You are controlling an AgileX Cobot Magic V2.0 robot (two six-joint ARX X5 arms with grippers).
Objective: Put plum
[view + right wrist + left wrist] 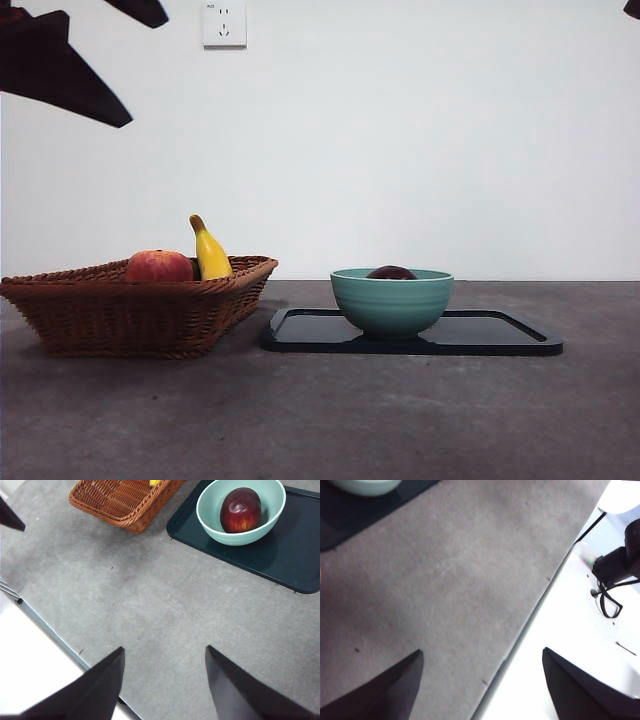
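**Plum sits in green bowl as both arms hang clear**

The plum [241,510], dark maroon and glossy, lies inside the pale green bowl [215,527]; from the front only its top [391,272] shows above the rim. Around it, from largest to smallest: the grey bench [330,420] spreads across the scene, backed by a white wall with a socket [224,23]. On the bench stands a brown wicker basket [130,315], and just beside it lies a dark tray [500,335], the two close but apart. The bowl [391,300] stands on the tray, toward the end nearer the basket. In the basket a yellow banana [209,252] leans upright beside a red-orange round fruit [158,266].

The left gripper [480,680] hangs over the bench's edge, its fingers [390,690] spread wide with nothing between them; a corner of the tray [340,527] and bowl shows at the far side of its view. The right gripper [165,680] hangs above bare bench, well apart from the tray [290,565] and basket [120,502], its fingers [90,692] likewise parted and holding nothing.
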